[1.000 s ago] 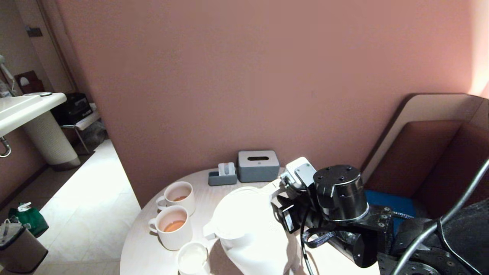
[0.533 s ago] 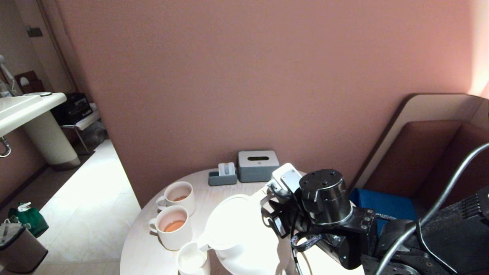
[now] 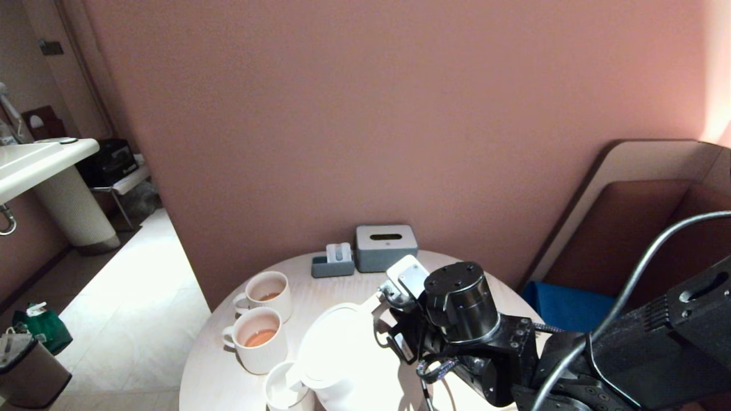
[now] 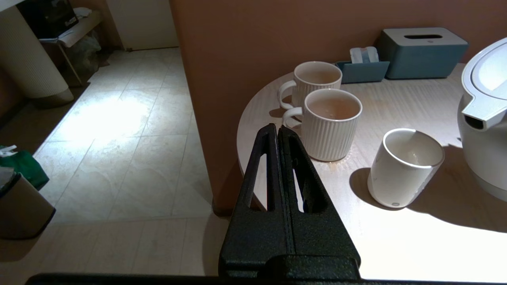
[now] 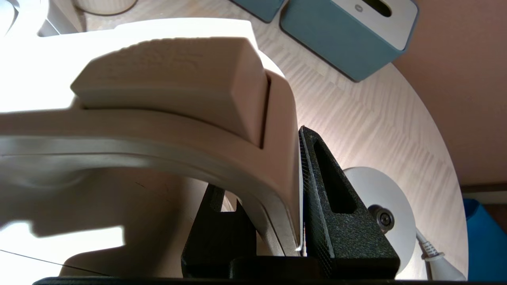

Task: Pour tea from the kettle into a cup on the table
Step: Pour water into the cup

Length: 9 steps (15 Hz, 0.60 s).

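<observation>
The right claw (image 5: 273,221), pinching the kettle (image 3: 337,354) handle, has carried its spout over the cup (image 3: 281,388); pouring seems near

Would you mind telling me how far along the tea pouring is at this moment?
Done: the right end effector is clamped on the kettle handle, and the spout sits by the cup. In hand: lining up the pour. Left: the cup looks empty, with no tea stream visible. Both ribbed mugs already hold tea. The left end effector is shut beside the table.
</observation>
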Motion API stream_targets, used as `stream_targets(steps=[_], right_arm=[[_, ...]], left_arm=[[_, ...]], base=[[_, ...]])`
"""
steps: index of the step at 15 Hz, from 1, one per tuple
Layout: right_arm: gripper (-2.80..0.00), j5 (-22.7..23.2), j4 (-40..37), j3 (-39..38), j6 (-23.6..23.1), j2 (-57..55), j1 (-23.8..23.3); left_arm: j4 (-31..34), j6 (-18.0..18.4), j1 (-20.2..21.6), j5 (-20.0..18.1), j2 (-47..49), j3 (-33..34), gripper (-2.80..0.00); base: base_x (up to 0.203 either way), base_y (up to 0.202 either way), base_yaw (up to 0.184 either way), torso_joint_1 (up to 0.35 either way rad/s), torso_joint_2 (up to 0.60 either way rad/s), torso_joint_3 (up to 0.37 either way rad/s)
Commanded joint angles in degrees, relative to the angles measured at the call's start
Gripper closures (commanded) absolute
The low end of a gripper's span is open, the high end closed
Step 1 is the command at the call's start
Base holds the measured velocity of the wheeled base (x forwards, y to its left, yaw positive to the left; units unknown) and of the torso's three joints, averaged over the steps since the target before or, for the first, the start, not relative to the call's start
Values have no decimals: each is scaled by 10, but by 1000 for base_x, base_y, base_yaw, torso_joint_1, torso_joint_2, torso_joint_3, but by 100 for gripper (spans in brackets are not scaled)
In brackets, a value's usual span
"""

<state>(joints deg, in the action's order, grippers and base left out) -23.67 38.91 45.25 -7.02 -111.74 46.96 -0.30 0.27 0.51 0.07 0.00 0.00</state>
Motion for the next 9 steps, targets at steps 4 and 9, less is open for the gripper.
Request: stream_targets(steps=[4, 9], right_arm=[[0, -9, 2, 30, -36, -27, -4], [0, -23, -5, 59, -88, -31, -4]], left_arm=[[0, 0, 0, 0, 1, 0, 0], [0, 0, 0, 0, 1, 0, 0]], base=[[0, 0, 0, 0, 0, 0], [0, 0, 0, 0, 0, 0]])
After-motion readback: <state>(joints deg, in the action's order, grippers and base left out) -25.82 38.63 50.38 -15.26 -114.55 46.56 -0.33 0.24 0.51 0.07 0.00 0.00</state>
